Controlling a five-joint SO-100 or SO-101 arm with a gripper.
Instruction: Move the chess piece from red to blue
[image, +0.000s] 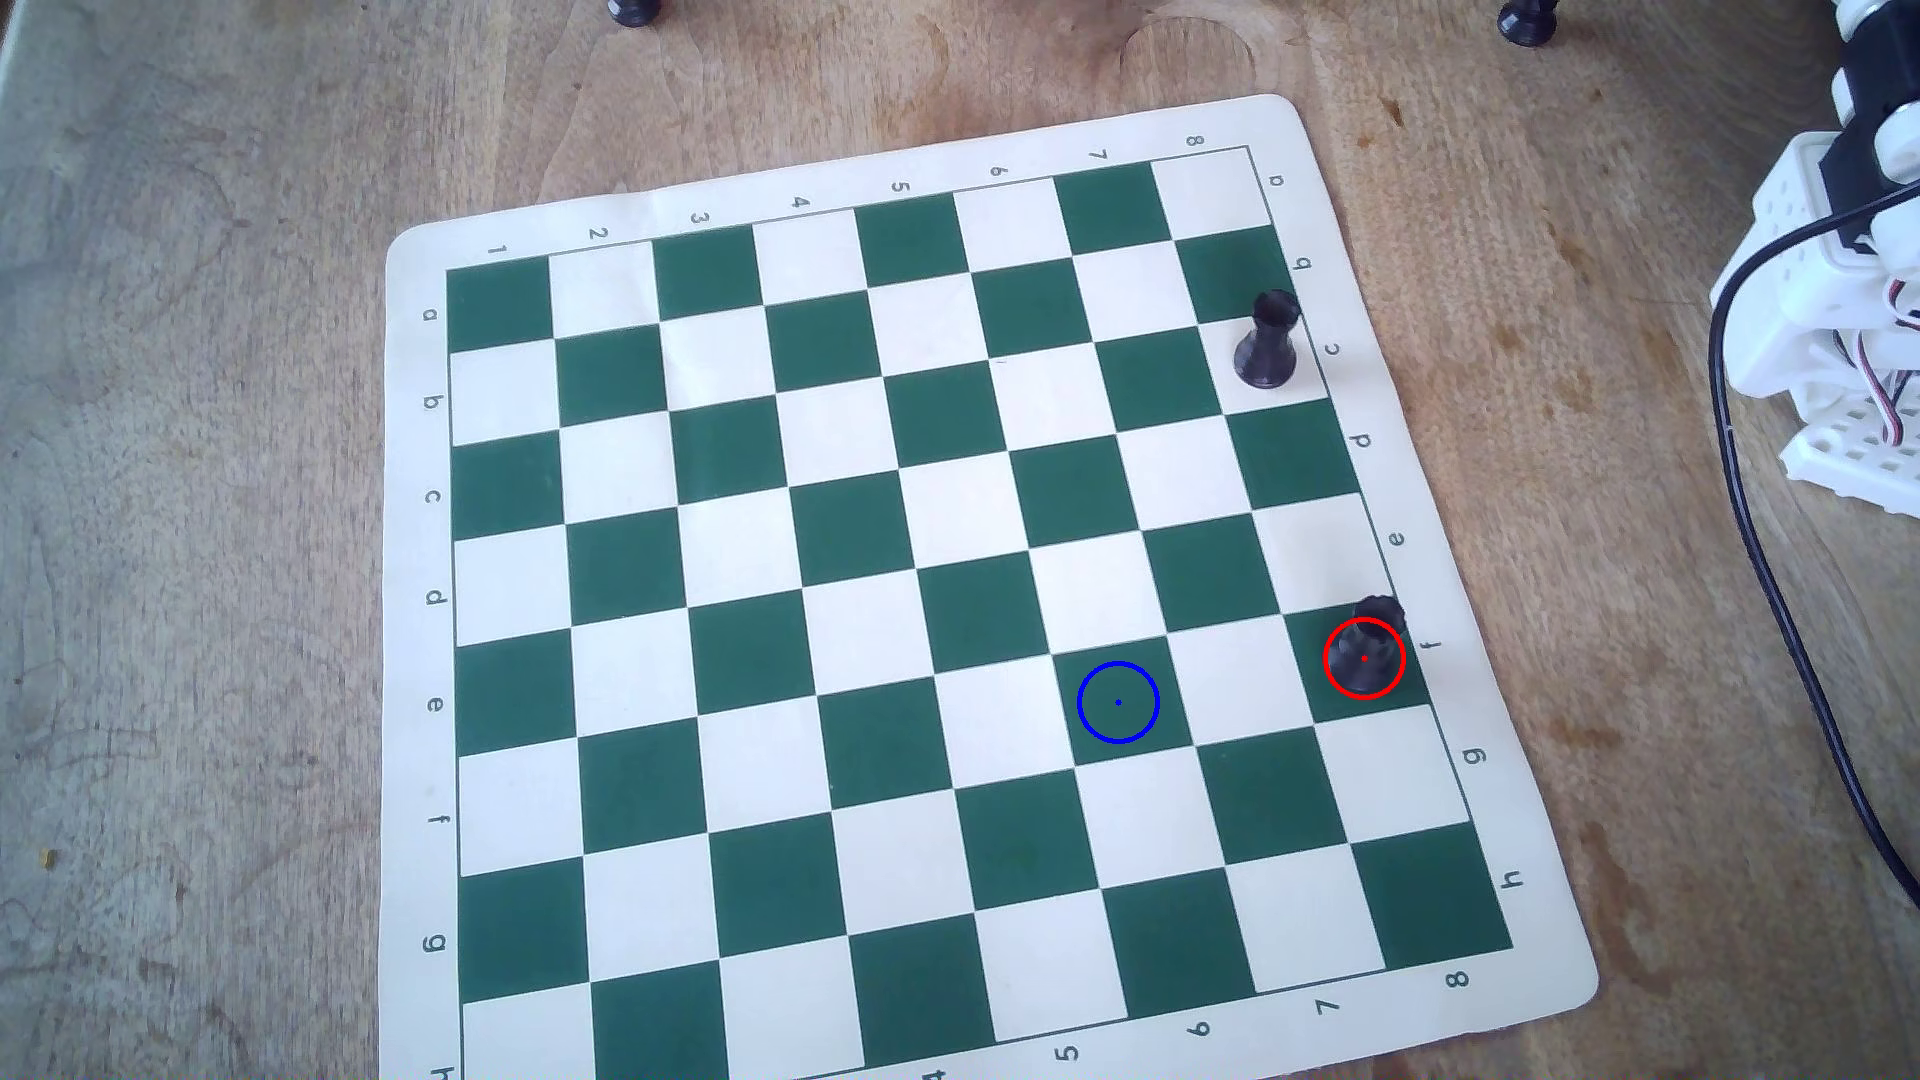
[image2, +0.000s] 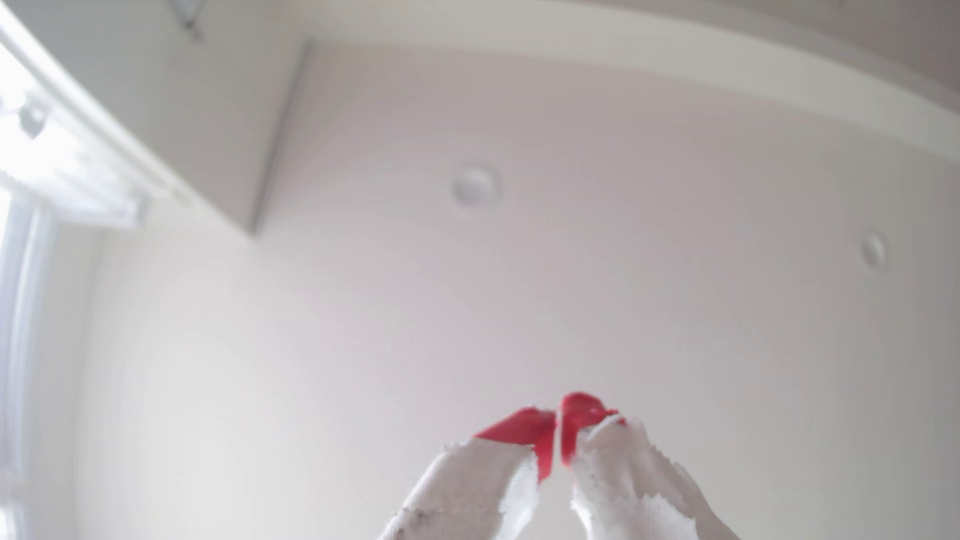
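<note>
Overhead view: chess piece (image: 1369, 646) standing on red circle (image: 1364, 657), blue circle (image: 1118, 703) nearby. Wrist view: end effector (image2: 558, 415) fingertips together, gripping nothing

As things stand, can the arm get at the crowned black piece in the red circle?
Probably yes. The chess piece stands alone near the board's edge nearest the arm, with open squares around it. The other black piece stands well apart. The fingers point at the ceiling, pressed together.

- worn wooden tabletop (image: 208, 519), stained, scuffed
- wrist view: white ceiling (image2: 571, 285), two round fixtures (image2: 474, 186)
- bright window (image2: 21, 311) at left, daylight
</note>
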